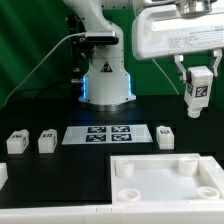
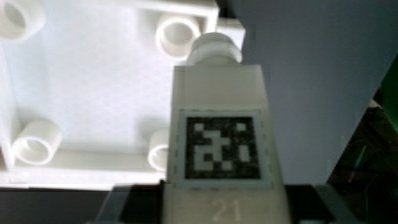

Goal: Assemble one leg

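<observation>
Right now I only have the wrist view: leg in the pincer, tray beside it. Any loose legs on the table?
Observer: Three loose legs: two at the exterior view's left, one just past the marker board on the exterior view's right.
Operator: Held leg's height?
Observer: The held leg hangs in the pincer well above the table.
Operator: Anything else?
Observer: The arm's base stands behind the marker board.

Black table [image 1: 50, 170] carries marker board [image 1: 108, 135], tray [image 1: 155, 185], seemingly three legs [image 1: 46, 141].
</observation>
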Controlling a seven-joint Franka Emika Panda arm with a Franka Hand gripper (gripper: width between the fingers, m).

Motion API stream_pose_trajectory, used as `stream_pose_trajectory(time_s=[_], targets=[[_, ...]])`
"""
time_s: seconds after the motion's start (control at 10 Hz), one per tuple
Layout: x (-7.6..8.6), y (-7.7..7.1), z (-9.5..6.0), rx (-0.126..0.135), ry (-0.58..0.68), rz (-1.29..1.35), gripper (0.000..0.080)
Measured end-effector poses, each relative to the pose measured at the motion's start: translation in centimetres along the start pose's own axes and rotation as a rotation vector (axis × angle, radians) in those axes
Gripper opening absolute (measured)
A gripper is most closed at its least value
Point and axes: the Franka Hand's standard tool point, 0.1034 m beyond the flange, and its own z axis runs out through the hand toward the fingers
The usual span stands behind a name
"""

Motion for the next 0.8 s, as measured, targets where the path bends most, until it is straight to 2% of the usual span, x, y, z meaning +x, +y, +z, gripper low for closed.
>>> stream_pose_trajectory(time_s=[0.2,0.3,0.5,0.7,0.8], targets=[[2.6,1.4,0.5,-0.023,0.096,-0.048,0.0294],[4.4,1.7,0.6,-0.023,0.119,-0.047,0.0294],[7.2,1.5,1.4,-0.012,0.150,-0.034,0.0294],[8.7,1.8,2.6,-0.001,0.165,-0.015,0.0294],[9.1,1.0,2.4,0.008,0.196,-0.001,0.0294]])
